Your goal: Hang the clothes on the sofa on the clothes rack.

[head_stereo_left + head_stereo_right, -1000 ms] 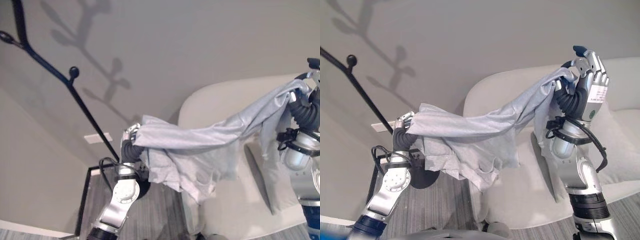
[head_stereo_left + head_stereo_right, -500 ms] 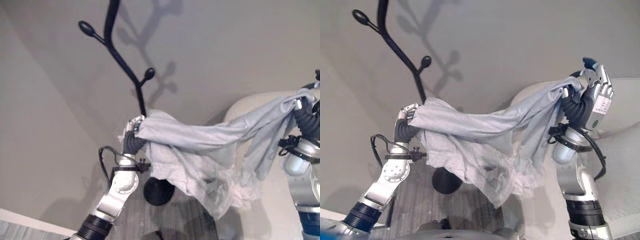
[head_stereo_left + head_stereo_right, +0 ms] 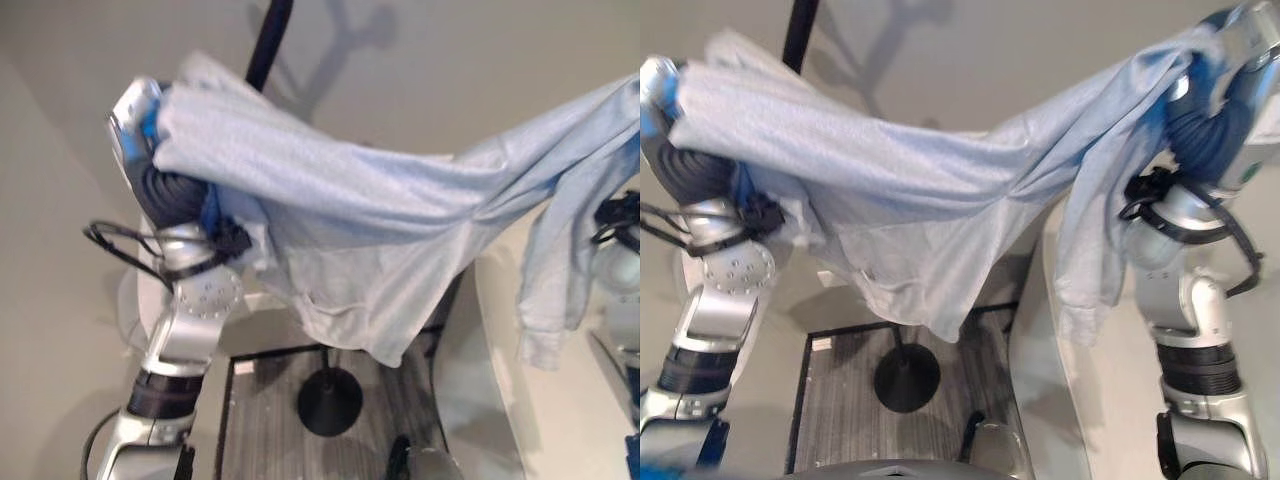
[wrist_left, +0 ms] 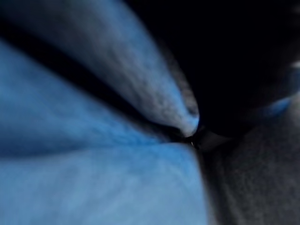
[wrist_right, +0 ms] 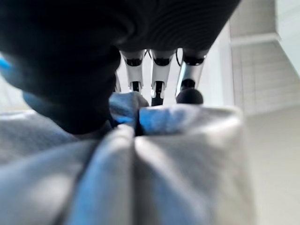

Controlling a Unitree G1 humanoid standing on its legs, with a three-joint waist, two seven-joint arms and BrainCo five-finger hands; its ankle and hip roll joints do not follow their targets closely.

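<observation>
Against the grey wall, my robot hands (image 3: 1230, 60) now pinch the light-blue sweatshirt (image 3: 380, 230) raised beside the clothes rack pole (image 3: 268, 40).

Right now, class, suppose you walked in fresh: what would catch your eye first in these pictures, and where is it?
A pale grey garment stretched wide across the middle, held up high between the left hand and the right hand, with a sleeve dangling on the right. Next, the black clothes rack: its pole rises behind the cloth by the left hand, and its round base sits on the floor below. The light sofa lies lower right.
</observation>
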